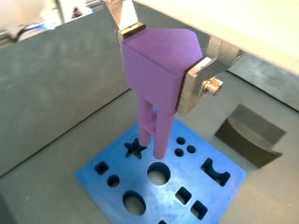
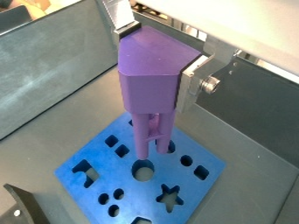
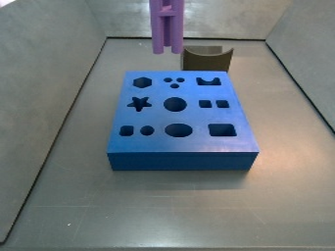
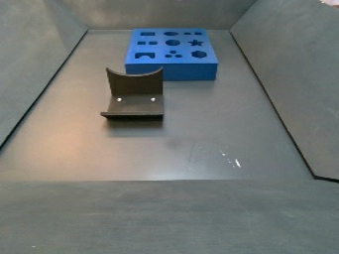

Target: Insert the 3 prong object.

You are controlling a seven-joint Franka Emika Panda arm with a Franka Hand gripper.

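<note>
The grey floor [image 4: 185,149] with its sloped grey walls took up most of both side views. On it lay the blue block [image 3: 181,123], a flat slab cut with many shaped holes: a star [image 3: 139,102], round holes, squares and a cluster of three small holes [image 3: 173,79]. In a side view it sat mid-floor; in the far-off side view it lay at the far end [image 4: 173,52].

The brown curved block [image 4: 134,94] stood apart from the blue block, with bare floor between them, on the near-left side in that side view; in the side view facing the other way it showed just beyond the blue block's far edge [image 3: 207,58]. A wrist view caught it as a dark shape beside the block [image 1: 251,134].

The 3 prong object [image 2: 153,83], a tall purple piece, hung upright over the blue block, its thin prongs [image 1: 155,131] pointing down above the holes, their tips near the round hole and star; whether they touched the block could not be told. In a side view only its lower part showed [image 3: 165,27], above the block's far edge.

The gripper [image 2: 160,45] sat above the block, its silver plate fingers [image 1: 198,80] closed against the sides of the purple piece's wide upper body, holding it.
</note>
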